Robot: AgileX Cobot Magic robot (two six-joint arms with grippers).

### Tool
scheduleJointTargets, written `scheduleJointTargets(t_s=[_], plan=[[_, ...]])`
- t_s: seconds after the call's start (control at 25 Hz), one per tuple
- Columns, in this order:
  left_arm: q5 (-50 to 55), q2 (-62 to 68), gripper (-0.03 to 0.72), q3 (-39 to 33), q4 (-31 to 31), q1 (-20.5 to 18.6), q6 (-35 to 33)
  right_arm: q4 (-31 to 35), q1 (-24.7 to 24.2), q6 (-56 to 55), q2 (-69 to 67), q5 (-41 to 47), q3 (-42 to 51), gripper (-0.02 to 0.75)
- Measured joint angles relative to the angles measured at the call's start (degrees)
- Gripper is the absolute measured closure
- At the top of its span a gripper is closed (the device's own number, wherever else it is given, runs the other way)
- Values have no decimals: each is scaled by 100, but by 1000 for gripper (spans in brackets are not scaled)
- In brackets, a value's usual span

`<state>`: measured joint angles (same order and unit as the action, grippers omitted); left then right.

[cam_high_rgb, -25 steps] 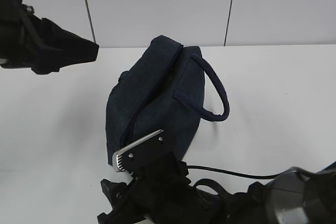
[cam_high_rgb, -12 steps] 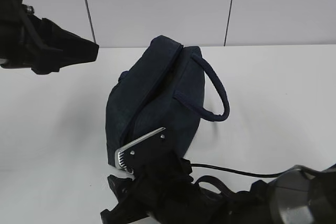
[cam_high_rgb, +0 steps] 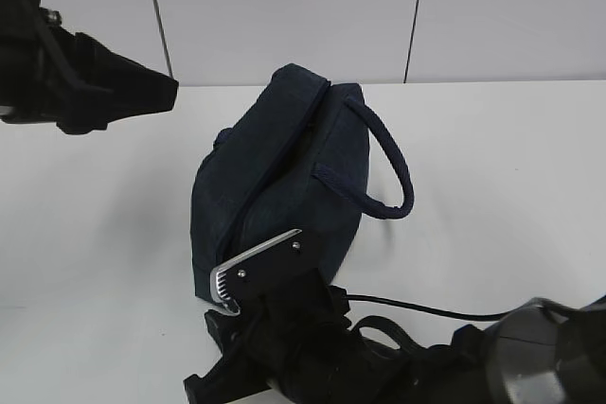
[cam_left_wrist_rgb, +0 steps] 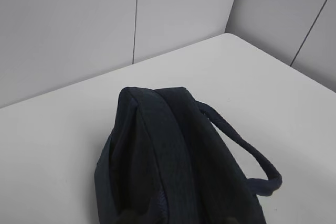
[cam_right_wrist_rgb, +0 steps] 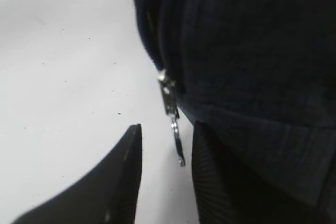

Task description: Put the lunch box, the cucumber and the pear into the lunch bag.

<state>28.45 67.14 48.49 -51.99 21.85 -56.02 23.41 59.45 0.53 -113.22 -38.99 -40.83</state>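
The navy lunch bag lies on the white table with its zipper open and its strap handle looped to the right. It also shows in the left wrist view. My right gripper is at the bag's near end. It is open, and the metal zipper pull hangs between its fingers without being gripped. My left gripper hovers up at the far left, away from the bag; its dim fingertips at the bottom of the left wrist view stand apart. The lunch box, the cucumber and the pear are out of view.
A white table runs back to a grey panelled wall. A black cable runs along the right arm. The table's far corner shows in the left wrist view.
My right gripper has shifted slightly right and closer to the bag's near end. The bag and the left arm have not moved.
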Motion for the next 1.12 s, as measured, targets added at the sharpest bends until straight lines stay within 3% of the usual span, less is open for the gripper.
scheduleJointTargets(t_s=[0.32,0.56,0.92,1.12], plan=[[0,0,393,0,0,0,0,0,0,0,0,0,0,731],[0,0,395,0,48,0,0,13,0,236,163,214,0,732],[10,0,397,0,317,0,0,409,0,1316,1097,1536,0,732],[92,0,398,0,431,0,6,1073,0,2292,1742,1718,0,732]])
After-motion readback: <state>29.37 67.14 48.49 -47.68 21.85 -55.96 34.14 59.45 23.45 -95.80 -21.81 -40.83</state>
